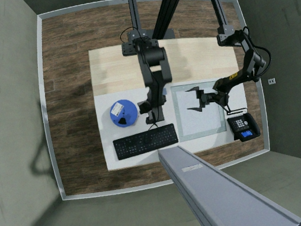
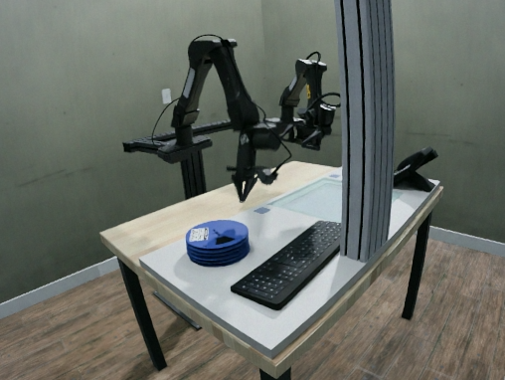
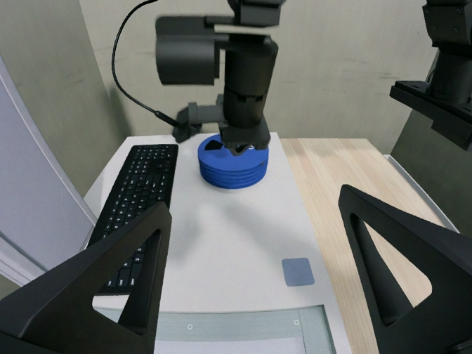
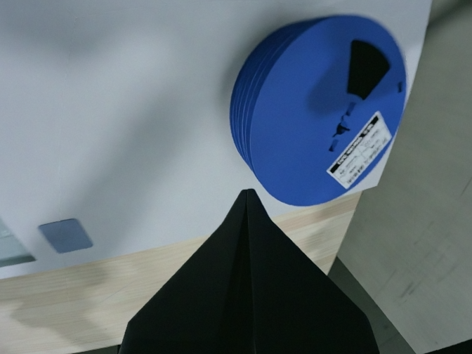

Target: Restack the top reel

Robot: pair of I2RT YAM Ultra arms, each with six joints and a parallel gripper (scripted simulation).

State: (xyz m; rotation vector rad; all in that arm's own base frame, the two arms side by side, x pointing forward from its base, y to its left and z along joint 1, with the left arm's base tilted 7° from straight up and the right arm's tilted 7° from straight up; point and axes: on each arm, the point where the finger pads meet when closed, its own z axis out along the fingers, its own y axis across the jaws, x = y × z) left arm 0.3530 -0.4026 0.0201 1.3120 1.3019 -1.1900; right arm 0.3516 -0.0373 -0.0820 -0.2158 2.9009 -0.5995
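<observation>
The blue top reel lies flat, white label up, on the stack of blue reels. Its rim looks nearly flush with the reels below, with no large overhang visible. My right gripper is shut and empty, fingertips pointing down, beside the stack and above the white surface; a gap shows between the fingertips and the reels in the exterior view. My left gripper is open and empty, far from the stack.
A black keyboard lies beside the stack. A pale green frame lies under the left gripper. A black desk phone stands at the far end. A large grey post rises at the table edge.
</observation>
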